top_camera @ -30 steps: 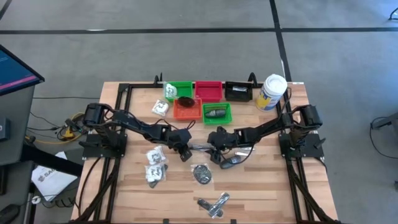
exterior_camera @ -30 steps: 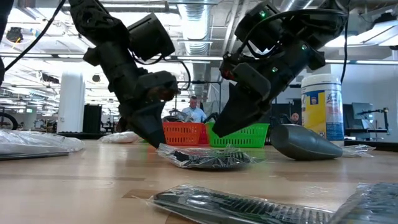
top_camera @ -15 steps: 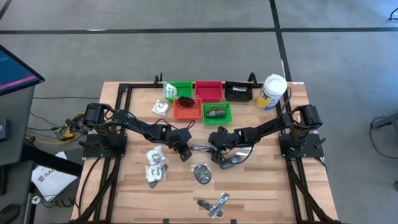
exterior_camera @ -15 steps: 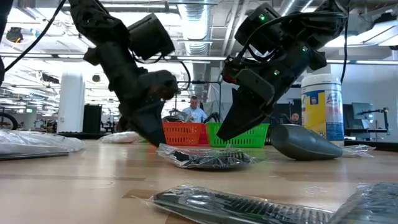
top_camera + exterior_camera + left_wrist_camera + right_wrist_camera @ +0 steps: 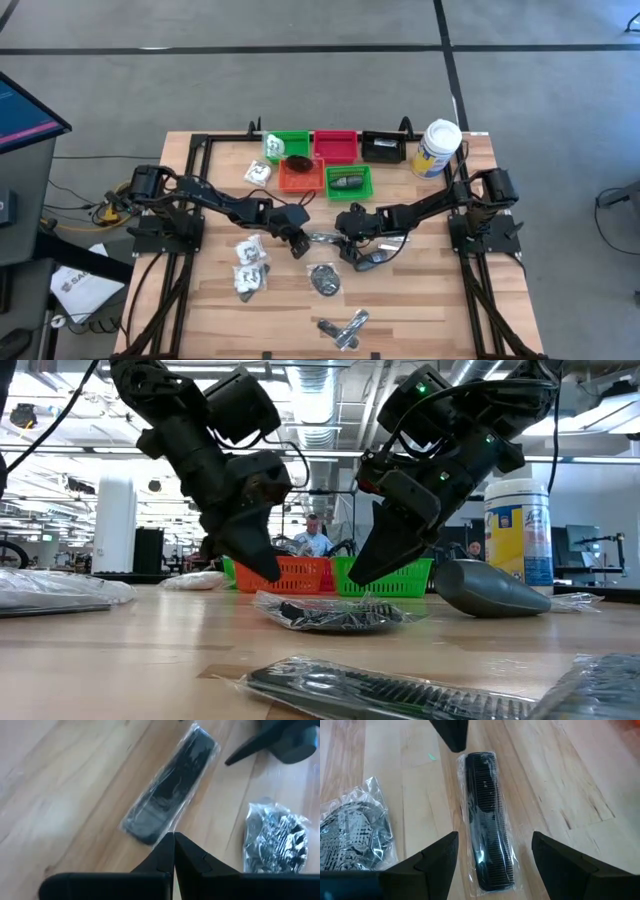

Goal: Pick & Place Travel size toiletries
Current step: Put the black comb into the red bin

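A black comb in a clear packet (image 5: 322, 238) lies flat on the table between my two grippers; it also shows in the left wrist view (image 5: 170, 785) and the right wrist view (image 5: 487, 820). My left gripper (image 5: 298, 245) is shut, its tips (image 5: 173, 842) hovering just above the packet's left end. My right gripper (image 5: 346, 246) is open at the packet's right end, one finger on either side of the comb (image 5: 492, 870), touching nothing. A round black piece in plastic (image 5: 323, 280) lies nearer the front edge (image 5: 330, 613).
At the back stand green (image 5: 290, 146), red (image 5: 335, 146), black (image 5: 382, 148), orange (image 5: 301, 175) and green (image 5: 348, 182) trays and a white canister (image 5: 436, 148). Clear packets (image 5: 250, 262) lie left, silvery sachets (image 5: 343, 328) at the front and a dark oval (image 5: 372, 258) under my right arm.
My left gripper, still shut, has risen a little off the table at the packet's left end and shifted slightly toward the right gripper. The packets lie as before.
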